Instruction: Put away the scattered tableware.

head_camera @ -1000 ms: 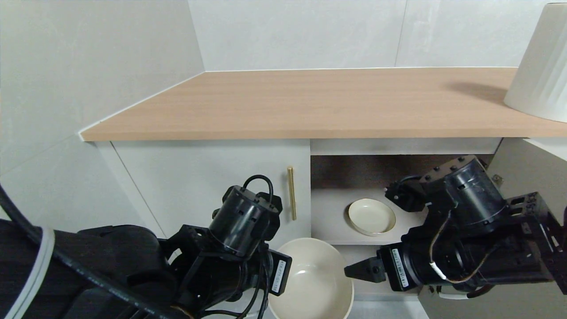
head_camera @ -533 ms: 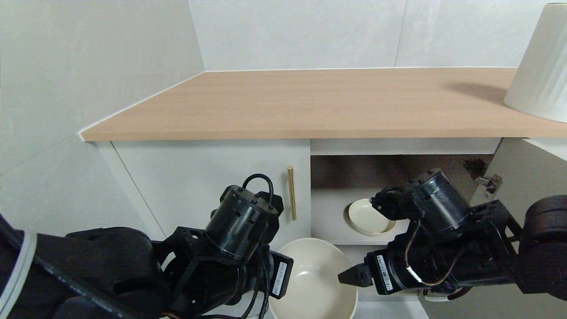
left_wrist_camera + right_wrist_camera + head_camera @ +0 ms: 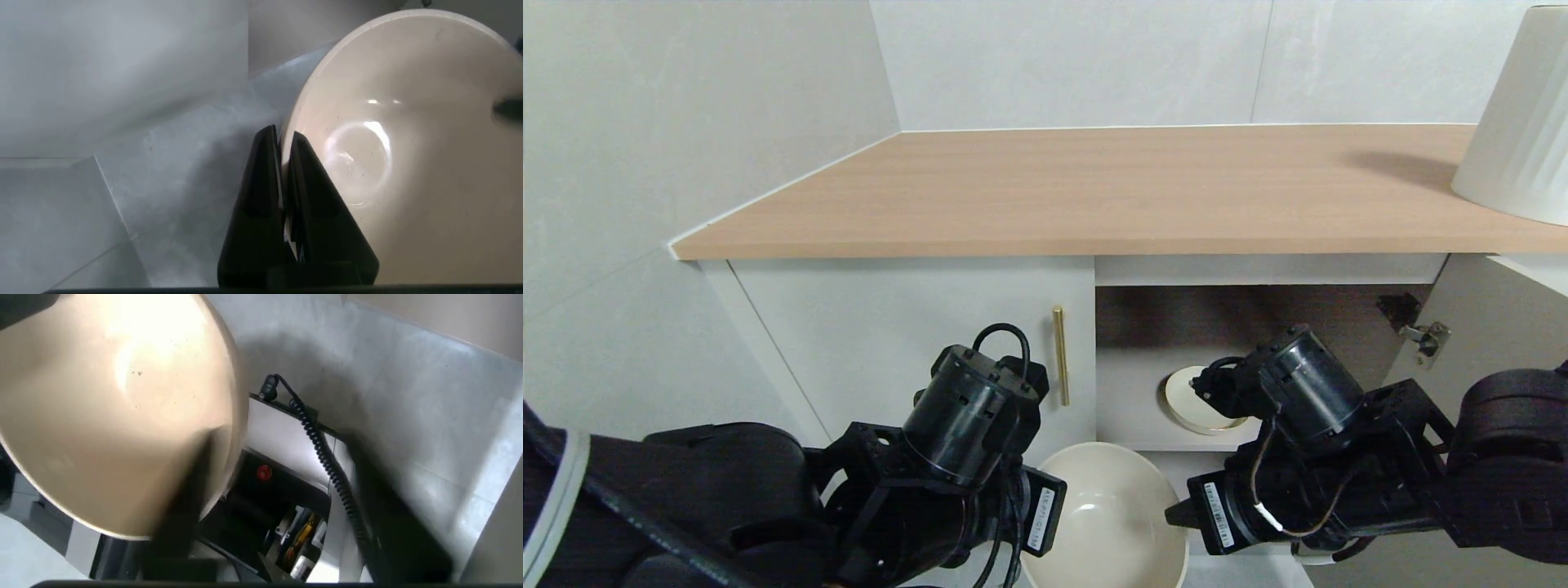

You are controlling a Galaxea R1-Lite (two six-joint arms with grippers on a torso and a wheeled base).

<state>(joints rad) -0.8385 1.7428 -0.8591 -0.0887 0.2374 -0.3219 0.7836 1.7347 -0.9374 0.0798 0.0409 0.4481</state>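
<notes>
My left gripper (image 3: pixel 283 175) pinching the bowl (image 3: pixel 392 163) rim, right gripper (image 3: pixel 282 469) spread open beside it, plate (image 3: pixel 1180 404) on the open shelf (image 3: pixel 1127 396) beyond.

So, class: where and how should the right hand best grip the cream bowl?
Pinch the cream bowl by its thin rim, on the free right side, coming in from above at a tilt; the left hand clamps the opposite rim, and the bowl looks too wide to span.

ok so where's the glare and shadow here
Left wrist view: bright glints inside the bowl. Head view: lamp shade shadows the countertop; open cabinet is dark at the back. Right wrist view: bright glare on the bowl.
</notes>
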